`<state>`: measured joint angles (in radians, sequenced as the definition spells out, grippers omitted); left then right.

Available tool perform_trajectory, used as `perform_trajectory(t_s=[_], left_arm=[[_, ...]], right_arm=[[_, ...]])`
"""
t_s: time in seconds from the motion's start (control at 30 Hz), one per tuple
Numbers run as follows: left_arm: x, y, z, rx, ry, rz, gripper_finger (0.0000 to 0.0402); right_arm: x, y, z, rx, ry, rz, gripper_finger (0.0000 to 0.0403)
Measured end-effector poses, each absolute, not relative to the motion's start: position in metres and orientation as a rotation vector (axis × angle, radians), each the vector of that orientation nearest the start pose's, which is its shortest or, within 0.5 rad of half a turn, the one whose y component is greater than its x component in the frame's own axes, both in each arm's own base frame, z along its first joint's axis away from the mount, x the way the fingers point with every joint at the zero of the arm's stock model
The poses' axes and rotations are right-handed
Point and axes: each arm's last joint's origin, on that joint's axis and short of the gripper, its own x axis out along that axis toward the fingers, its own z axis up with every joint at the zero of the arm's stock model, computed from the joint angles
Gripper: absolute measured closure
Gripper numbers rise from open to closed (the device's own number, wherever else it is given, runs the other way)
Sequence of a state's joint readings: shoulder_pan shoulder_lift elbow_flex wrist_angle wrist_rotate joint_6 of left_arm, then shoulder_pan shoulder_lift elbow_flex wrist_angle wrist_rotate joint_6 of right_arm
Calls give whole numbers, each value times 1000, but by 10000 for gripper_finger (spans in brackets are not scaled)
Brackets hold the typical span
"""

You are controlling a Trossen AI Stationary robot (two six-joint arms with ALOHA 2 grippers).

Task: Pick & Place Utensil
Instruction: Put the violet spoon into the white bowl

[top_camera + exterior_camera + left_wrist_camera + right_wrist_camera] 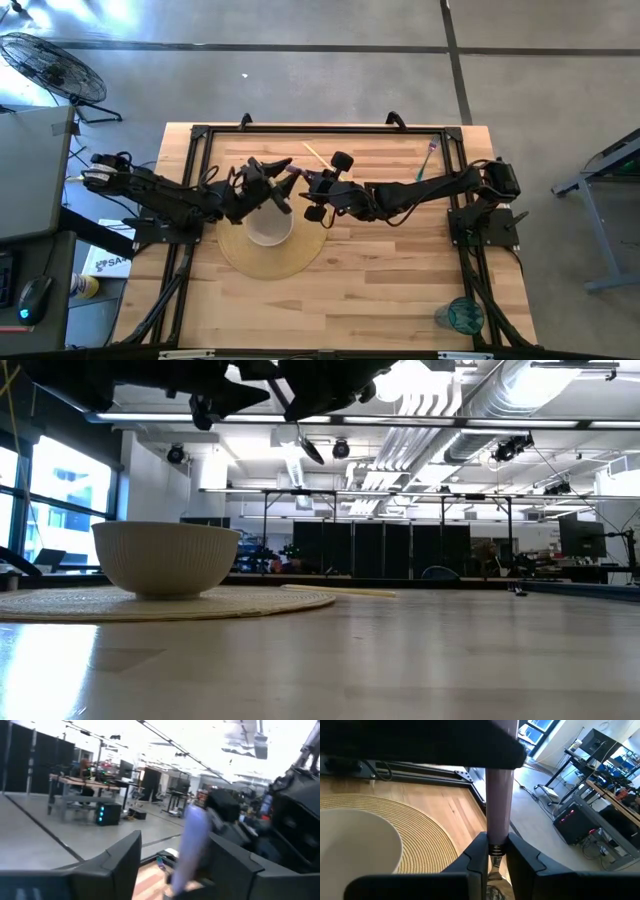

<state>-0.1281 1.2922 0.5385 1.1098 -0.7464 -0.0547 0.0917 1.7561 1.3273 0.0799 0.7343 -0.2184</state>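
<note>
Chopstick (316, 156) behind bowl (268, 227), utensil (431, 152) far-R

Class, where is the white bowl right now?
In the high view the white bowl sits on the round woven mat, left of table centre, directly below the left pincer.

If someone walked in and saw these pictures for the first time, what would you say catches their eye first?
Both arms meet in mid-air above the white bowl on its round woven mat. The right gripper is clamped on a lilac-handled utensil, its handle reaching between the open fingers of the left gripper. Behind them, a wooden chopstick and another utensil lie near the table's far edge.
</note>
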Motion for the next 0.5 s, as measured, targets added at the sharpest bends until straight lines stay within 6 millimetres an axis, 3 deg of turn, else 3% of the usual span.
perform_trajectory(t_s=[0.2,0.5], left_arm=[[253,0,265,-250,-374,554,250],[253,0,265,-254,-378,528,352]], right_arm=[[400,17,285,-349,393,-602,355],[401,13,285,-334,391,-612,360]])
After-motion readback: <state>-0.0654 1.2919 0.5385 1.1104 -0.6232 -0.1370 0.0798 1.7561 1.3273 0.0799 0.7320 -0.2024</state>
